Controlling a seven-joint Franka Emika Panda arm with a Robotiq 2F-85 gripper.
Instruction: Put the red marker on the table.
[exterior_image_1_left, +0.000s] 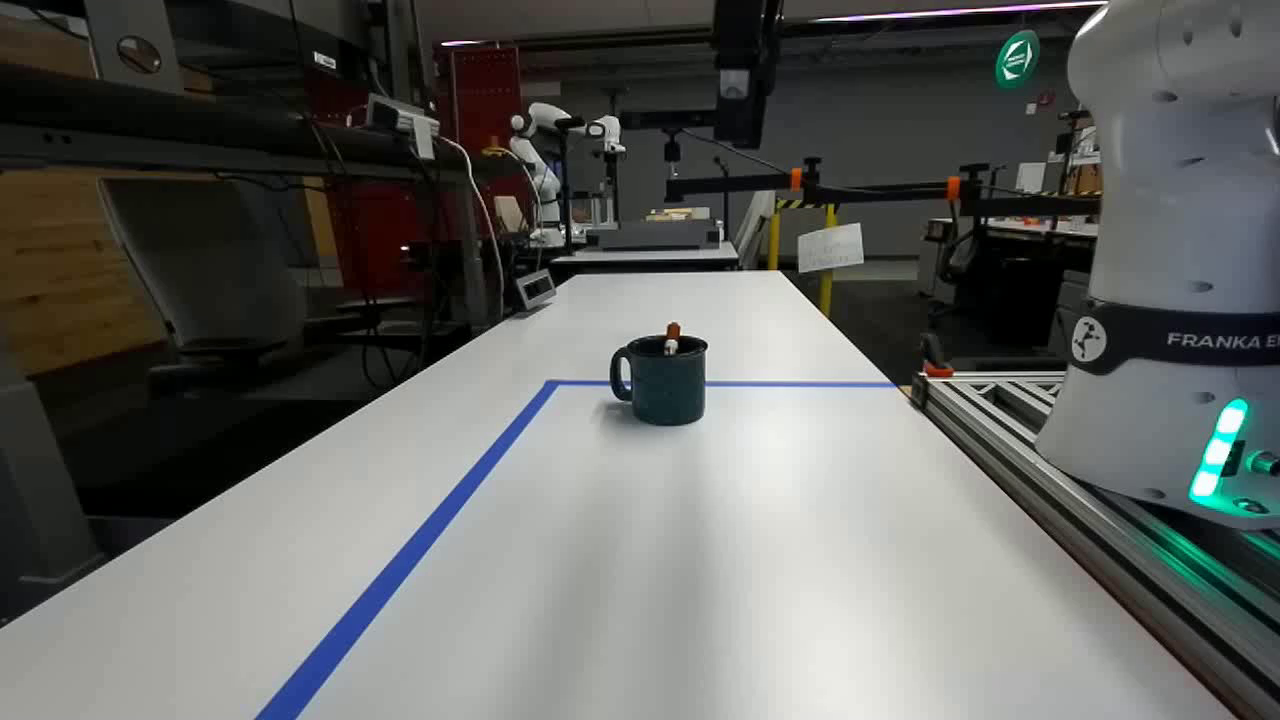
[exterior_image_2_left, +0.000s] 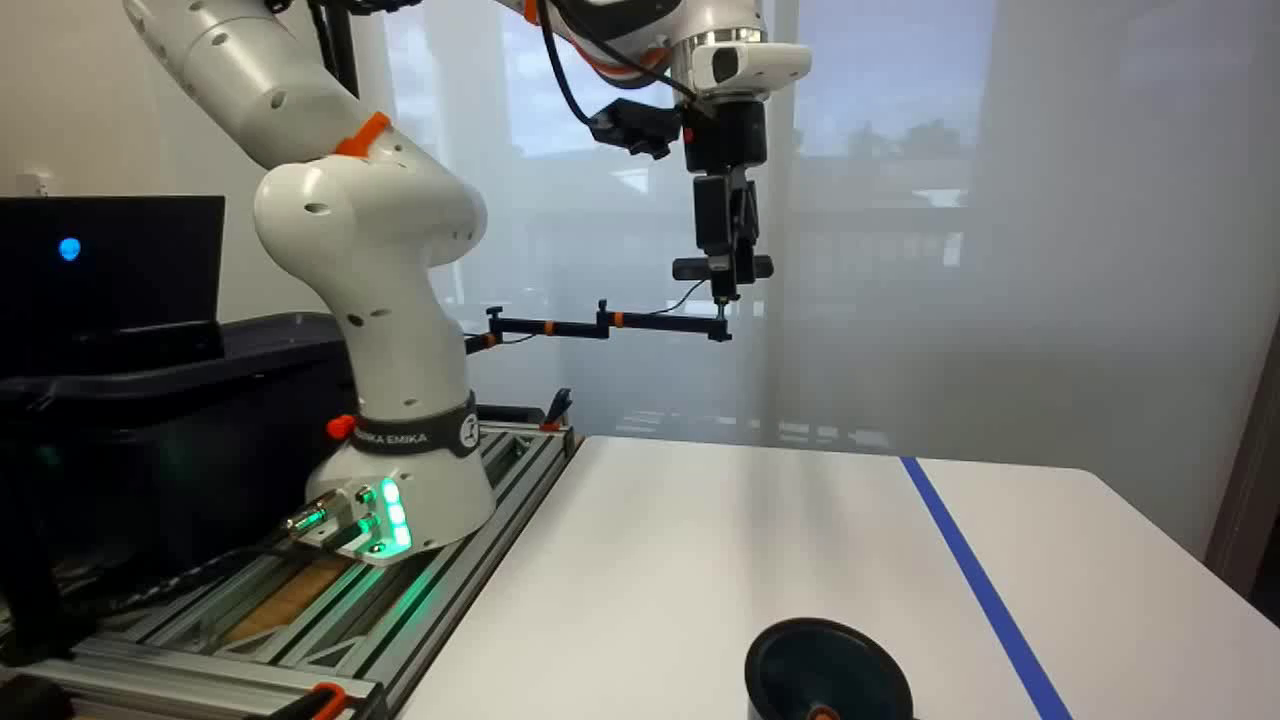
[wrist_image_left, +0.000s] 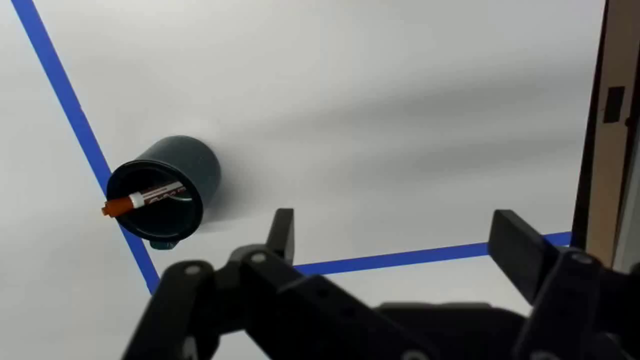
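Gripper (wrist_image_left: 397, 240) spread wide, red marker (wrist_image_left: 143, 198) in the mug (wrist_image_left: 197, 162)

Across the bottom of the wrist view, its fingers (wrist_image_left: 284, 237) stand far apart, holding nothing. Beyond, at frame left, the teal mug stands upright on the white table (wrist_image_left: 350, 75), the marker leaning inside, reddish cap (wrist_image_left: 119, 206) up. In an exterior view, blue tape (exterior_image_1_left: 800, 384) passes behind the mug; farther back, upper middle, stands a white robot arm (exterior_image_1_left: 547, 118).

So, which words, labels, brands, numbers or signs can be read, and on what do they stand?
"FRANKA E": dark band, in an exterior view; rest cut off.
"EMIKA": dark band, in an exterior view; first word incomplete.
Print too small: red marker.
Too blurred: green sign, hanging paper, small white label.
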